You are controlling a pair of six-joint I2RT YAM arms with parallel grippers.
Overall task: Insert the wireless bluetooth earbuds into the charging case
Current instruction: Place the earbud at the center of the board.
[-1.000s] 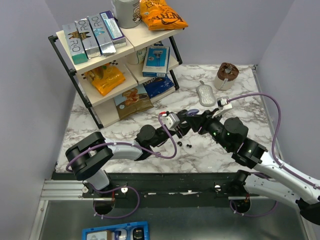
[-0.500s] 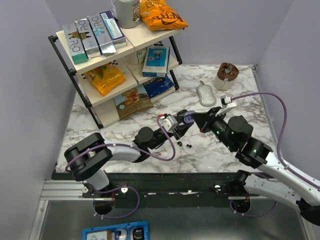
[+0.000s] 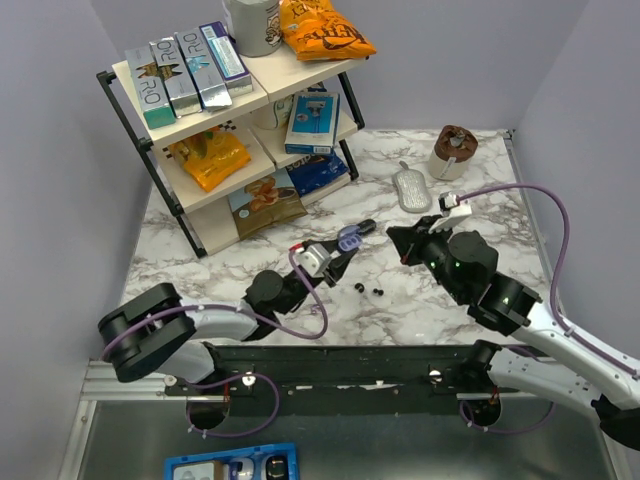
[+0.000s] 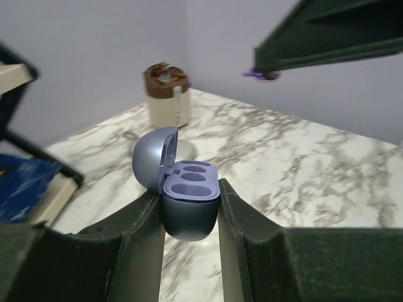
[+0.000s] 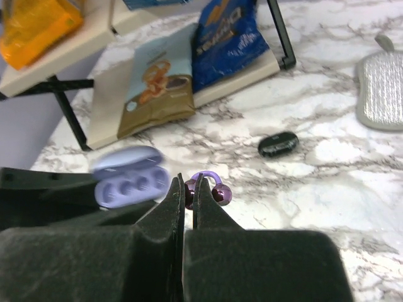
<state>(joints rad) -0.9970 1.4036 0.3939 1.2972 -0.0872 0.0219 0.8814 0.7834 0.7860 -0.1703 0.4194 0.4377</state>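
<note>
Over the veined marble table (image 3: pixel 520 190), the left gripper (image 3: pixel 343 246) clamps the smooth, rounded lavender charging case (image 4: pixel 189 201), lid up — its oval wells sharp only from the left wrist — while the right gripper (image 5: pixel 189 184), beside it, pinches a glossy purple hooked earbud (image 5: pixel 214 190).

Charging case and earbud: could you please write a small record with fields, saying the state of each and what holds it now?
case: lid open, wells look empty, clamped between the left jaws
earbud: purple, pinched at the tips of the right jaws, apart from the case
left jaws: shut on case
right jaws: shut on earbud
table: two small dark bits lie between the arms, too small to identify
</note>
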